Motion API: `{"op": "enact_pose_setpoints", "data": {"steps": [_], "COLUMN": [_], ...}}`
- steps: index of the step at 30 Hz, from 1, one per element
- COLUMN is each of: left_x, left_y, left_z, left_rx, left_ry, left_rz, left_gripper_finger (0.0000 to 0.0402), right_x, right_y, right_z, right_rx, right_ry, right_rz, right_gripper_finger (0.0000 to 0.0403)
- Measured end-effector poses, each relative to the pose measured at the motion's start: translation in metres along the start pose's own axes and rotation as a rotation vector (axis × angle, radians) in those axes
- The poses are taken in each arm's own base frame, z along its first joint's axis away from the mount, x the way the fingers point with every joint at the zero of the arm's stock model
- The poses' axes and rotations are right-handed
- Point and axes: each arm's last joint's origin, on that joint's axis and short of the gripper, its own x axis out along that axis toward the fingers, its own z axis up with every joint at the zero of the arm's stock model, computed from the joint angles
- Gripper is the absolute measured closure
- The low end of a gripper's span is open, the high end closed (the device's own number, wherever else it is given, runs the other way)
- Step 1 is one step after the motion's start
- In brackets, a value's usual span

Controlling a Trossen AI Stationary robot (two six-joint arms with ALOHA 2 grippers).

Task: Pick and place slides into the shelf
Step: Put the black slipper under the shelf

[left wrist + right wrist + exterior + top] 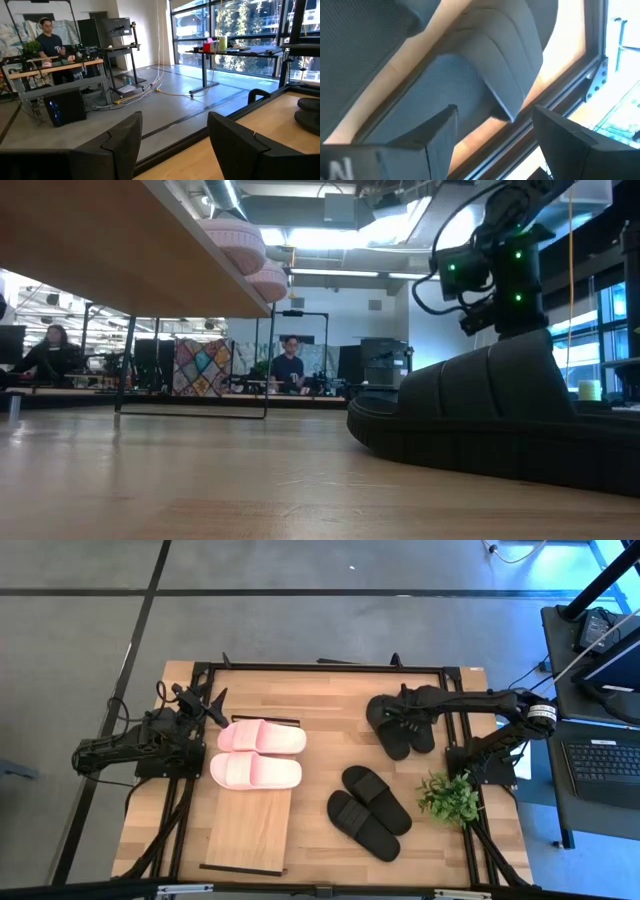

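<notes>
Nearest, one black pair of slides (369, 812) lies on the table's front right, just beside a small green plant (451, 797); further back, the right gripper (392, 712) hangs over a second black pair (401, 727) near the far edge, fingers apart, seemingly not yet touching a strap; to the left, the pink pair (257, 753) already sits on the shelf (248, 830), with the left gripper (205, 705) waiting beside it, fingers apart. Judging by this, a black slide is about to be picked; next the right gripper must lower and close on its strap.
</notes>
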Motion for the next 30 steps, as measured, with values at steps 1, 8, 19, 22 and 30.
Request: {"op": "enact_pose_setpoints", "data": {"steps": [1, 8, 19, 22, 30], "left_x": [0.0, 0.0, 0.0, 0.0, 0.0], "left_y": [0.0, 0.0, 0.0, 0.0, 0.0], "left_z": [0.0, 0.0, 0.0, 0.0, 0.0], "left_rx": [0.0, -0.001, 0.002, 0.002, 0.003], "left_ry": [0.0, 0.0, 0.0, 0.0, 0.0], "left_rz": [0.0, 0.0, 0.0, 0.0, 0.0], "left_gripper_finger": [0.0185, 0.0185, 0.0185, 0.0185, 0.0185], "right_x": [0.002, 0.009, 0.022, 0.026, 0.034], "right_y": [-0.001, -0.009, -0.019, -0.019, -0.016], "right_z": [0.0, 0.008, 0.016, 0.019, 0.022], "right_rx": [-0.006, 0.022, -0.03, -0.026, -0.04], "right_ry": [-0.003, -0.045, -0.044, -0.038, -0.005], "right_rz": [0.001, 0.007, -0.017, -0.017, -0.016], "right_gripper_finger": [0.015, 0.015, 0.015, 0.015, 0.0167]}}
